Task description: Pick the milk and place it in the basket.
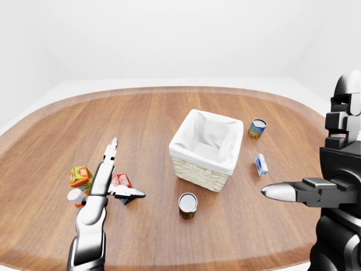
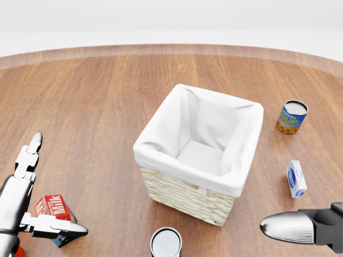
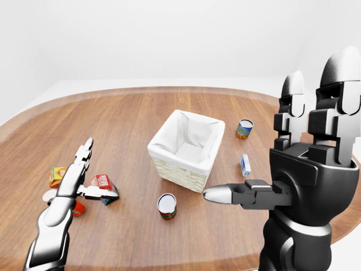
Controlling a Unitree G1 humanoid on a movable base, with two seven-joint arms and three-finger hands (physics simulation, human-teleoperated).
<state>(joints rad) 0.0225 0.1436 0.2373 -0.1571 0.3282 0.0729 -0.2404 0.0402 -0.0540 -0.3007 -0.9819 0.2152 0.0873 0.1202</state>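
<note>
While the head view is cutting off the orange carton (image 1: 80, 176) near the tabletop's left edge, the left-eye view is showing it beside the milk (image 2: 54, 207). The left hand (image 1: 107, 179) is spreading its fingers wide just over the milk, not gripping. The right hand (image 3: 307, 169) is hovering open, well apart from the basket (image 2: 236, 187) mid-table

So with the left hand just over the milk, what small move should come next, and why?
Probably lower the open left hand around the milk carton. Its fingers are spread open, the thumb is above the carton's near side, nothing is gripped, and the carton stands on the table, left of the empty basket.
</note>
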